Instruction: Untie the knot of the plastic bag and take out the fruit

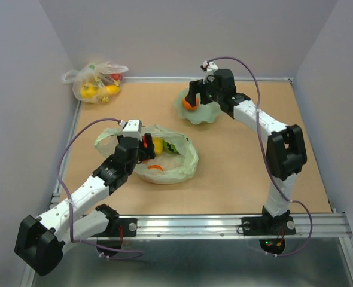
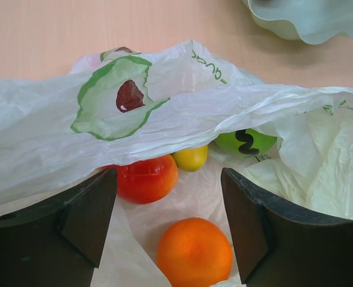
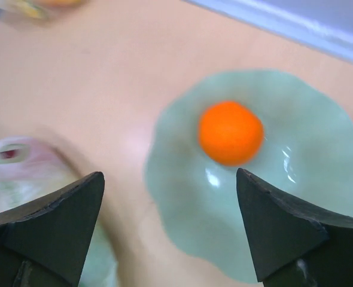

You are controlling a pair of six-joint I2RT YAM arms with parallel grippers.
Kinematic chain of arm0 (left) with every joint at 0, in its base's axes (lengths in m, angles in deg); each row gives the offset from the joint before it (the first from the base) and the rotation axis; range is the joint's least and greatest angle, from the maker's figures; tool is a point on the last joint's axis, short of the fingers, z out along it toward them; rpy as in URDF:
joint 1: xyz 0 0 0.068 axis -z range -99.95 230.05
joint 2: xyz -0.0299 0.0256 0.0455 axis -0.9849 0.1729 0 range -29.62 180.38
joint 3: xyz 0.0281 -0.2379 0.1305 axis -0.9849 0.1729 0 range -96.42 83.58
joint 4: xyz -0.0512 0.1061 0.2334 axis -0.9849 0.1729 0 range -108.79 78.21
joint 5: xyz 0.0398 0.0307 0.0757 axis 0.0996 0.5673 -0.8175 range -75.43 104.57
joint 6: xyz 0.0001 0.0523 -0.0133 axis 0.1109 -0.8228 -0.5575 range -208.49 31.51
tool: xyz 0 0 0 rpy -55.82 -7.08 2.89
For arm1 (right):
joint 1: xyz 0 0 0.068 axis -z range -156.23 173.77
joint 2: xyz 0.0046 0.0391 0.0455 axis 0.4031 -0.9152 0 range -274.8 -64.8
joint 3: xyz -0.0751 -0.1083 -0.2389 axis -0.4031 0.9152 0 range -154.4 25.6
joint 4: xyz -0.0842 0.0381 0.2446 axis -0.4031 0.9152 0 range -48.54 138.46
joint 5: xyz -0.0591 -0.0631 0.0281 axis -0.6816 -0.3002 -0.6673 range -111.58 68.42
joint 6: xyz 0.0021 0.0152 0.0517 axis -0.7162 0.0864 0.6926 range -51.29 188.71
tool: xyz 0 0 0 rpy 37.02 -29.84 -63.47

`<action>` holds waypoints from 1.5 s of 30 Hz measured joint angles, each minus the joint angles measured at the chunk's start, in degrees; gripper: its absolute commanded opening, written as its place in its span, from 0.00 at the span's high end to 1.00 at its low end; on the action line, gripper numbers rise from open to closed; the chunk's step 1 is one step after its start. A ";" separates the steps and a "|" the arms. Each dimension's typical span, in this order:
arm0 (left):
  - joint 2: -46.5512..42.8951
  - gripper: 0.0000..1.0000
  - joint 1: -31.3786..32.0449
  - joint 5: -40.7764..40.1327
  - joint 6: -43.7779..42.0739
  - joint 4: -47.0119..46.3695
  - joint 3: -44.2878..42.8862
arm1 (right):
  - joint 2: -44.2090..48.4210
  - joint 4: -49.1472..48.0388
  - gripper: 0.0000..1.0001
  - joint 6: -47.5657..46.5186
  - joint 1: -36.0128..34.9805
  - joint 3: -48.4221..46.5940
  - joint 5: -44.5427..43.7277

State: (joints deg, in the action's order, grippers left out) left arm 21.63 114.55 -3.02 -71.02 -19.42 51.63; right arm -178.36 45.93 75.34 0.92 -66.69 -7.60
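The pale green plastic bag (image 1: 175, 166) lies open at the table's middle left; no knot shows. My left gripper (image 1: 145, 148) is open at its mouth. In the left wrist view the gripper (image 2: 167, 177) straddles an orange fruit (image 2: 194, 252), with a red fruit (image 2: 145, 178), a yellow one (image 2: 192, 158) and a green one with a dark mark (image 2: 246, 143) under the bag film (image 2: 57, 137). My right gripper (image 1: 195, 101) is open over the green bowl (image 1: 207, 115). An orange fruit (image 3: 230, 132) lies in the bowl (image 3: 266, 209), beyond the open gripper (image 3: 169, 176).
A clear whitish tied bag (image 1: 96, 81) with yellow and red items lies at the far left corner. Grey walls stand at the left, back and right. The bowl's wavy rim (image 2: 311, 21) shows beyond the green bag. A metal rail (image 1: 224, 222) runs along the near edge.
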 measured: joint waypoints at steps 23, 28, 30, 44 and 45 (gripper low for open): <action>-4.07 0.20 -0.02 -6.91 8.44 2.95 1.44 | 12.85 3.39 0.45 -3.74 -25.97 20.06 7.65; -4.11 0.20 -0.02 -6.86 10.12 4.98 1.49 | 8.83 3.30 0.39 -1.66 -26.12 19.98 7.50; -4.20 0.20 -0.02 -6.84 10.75 5.46 1.51 | 7.37 3.32 0.31 -1.16 -26.51 19.76 7.45; -8.00 0.20 -0.13 -7.13 13.57 10.05 3.43 | 2.27 3.17 0.06 1.11 -30.86 17.44 8.35; -8.09 0.20 -0.13 -7.23 13.68 10.36 3.43 | 2.25 3.21 0.06 1.11 -30.95 17.38 8.35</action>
State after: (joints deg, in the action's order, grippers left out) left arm 13.54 114.42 -10.25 -57.34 -9.06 55.06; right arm -176.11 49.15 76.46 -30.03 -49.32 0.75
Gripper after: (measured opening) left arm 0.800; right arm 0.940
